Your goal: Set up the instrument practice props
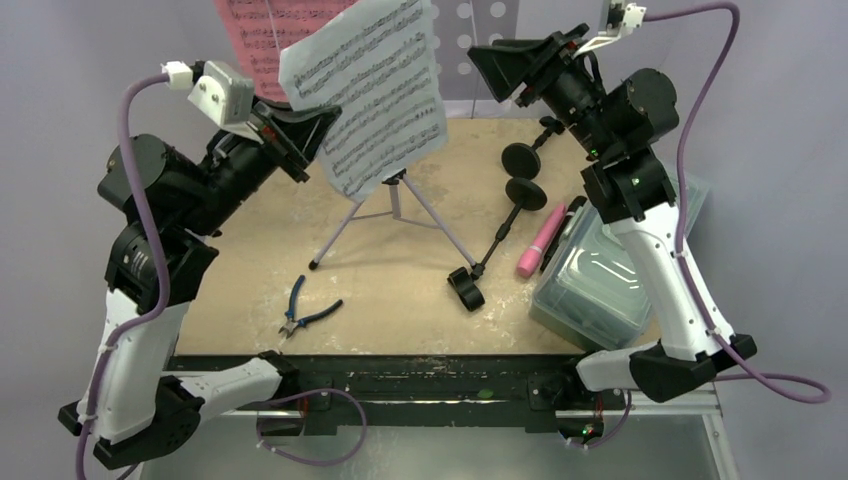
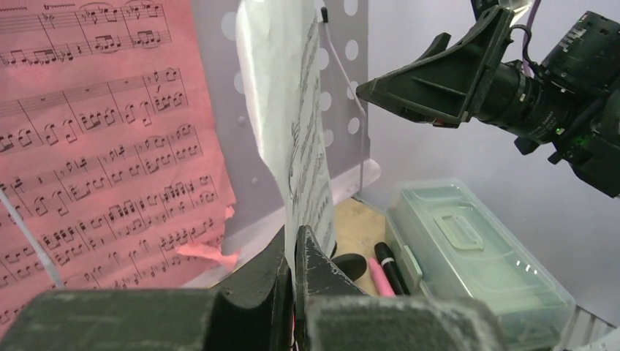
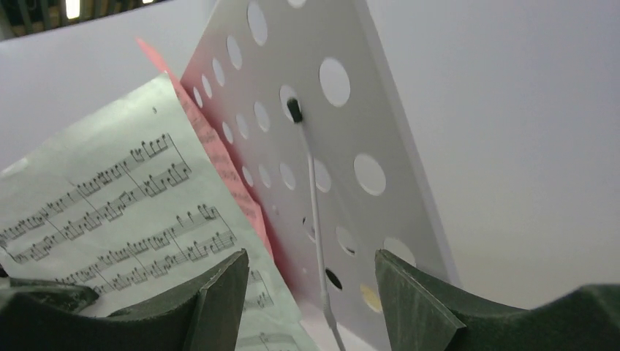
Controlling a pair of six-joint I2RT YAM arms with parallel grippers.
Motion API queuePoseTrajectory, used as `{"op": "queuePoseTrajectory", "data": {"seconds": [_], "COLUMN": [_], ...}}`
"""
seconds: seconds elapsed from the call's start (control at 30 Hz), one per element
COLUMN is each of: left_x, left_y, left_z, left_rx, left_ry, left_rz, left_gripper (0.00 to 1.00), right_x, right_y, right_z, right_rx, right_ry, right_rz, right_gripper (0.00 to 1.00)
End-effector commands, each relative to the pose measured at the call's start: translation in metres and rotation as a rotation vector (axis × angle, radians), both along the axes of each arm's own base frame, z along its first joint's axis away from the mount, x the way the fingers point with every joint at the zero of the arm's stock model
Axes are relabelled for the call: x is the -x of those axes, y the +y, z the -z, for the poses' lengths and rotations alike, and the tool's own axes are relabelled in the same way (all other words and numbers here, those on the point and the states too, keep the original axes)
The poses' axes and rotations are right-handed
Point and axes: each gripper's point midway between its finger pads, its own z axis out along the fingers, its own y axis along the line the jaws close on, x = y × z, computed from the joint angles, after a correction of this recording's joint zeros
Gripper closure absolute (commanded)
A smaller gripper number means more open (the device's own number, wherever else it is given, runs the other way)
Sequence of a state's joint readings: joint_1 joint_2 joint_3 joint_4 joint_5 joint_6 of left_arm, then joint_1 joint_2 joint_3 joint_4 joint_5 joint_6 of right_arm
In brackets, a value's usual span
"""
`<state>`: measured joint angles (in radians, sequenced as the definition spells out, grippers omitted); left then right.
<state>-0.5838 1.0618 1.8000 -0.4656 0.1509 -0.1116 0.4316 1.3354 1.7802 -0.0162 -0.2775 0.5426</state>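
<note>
The lavender perforated music desk (image 1: 470, 40) (image 3: 343, 131) stands at the back on slim tripod legs (image 1: 400, 215). A pink sheet-music page (image 1: 270, 30) (image 2: 95, 131) leans on the desk's left half. My left gripper (image 1: 328, 117) (image 2: 294, 241) is shut on the lower left edge of a white sheet-music page (image 1: 375, 90) (image 2: 292, 110), which hangs tilted in front of the desk. My right gripper (image 1: 490, 72) (image 3: 311, 267) is open beside the page's right edge, holding nothing. A pink microphone (image 1: 541, 240), a black microphone (image 1: 564, 226) and two black round-based poles (image 1: 521, 158) (image 1: 526, 193) lie on the table at the right.
Blue-handled pliers (image 1: 305, 312) lie near the front left of the board. A clear plastic tub (image 1: 600, 280) (image 2: 475, 248) with its lid on sits at the right edge under the right arm. A black clip (image 1: 466, 288) lies at the end of one pole.
</note>
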Motion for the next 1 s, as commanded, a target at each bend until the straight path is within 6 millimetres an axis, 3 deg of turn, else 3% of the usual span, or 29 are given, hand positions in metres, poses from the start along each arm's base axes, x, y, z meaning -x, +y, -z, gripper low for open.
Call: {"op": "queuePoseTrajectory", "data": {"seconds": [0.0, 0.13, 0.37, 0.6, 0.97], "left_x": [-0.014, -0.027, -0.060, -0.064, -0.085], "left_y": [-0.002, -0.003, 0.014, 0.013, 0.014], "left_z": [-0.030, -0.041, -0.051, -0.066, -0.073], "left_rx": [0.064, 0.048, 0.027, 0.049, 0.039], "left_ry": [-0.056, -0.100, -0.159, -0.197, -0.218], "left_rz": [-0.034, -0.070, -0.257, -0.271, -0.346], "left_gripper": [1.00, 1.00, 1.00, 1.00, 1.00], "right_x": [0.005, 0.000, -0.007, -0.012, -0.014], "right_y": [-0.013, -0.005, 0.002, 0.006, 0.011], "right_z": [-0.044, -0.049, -0.047, -0.043, -0.042], "right_rx": [-0.087, -0.099, -0.099, -0.093, -0.102], "right_ry": [-0.068, -0.063, -0.053, -0.052, -0.065], "right_rz": [0.046, 0.012, -0.012, -0.023, -0.043], "right_gripper": [0.32, 0.40, 0.55, 0.61, 0.78]}}
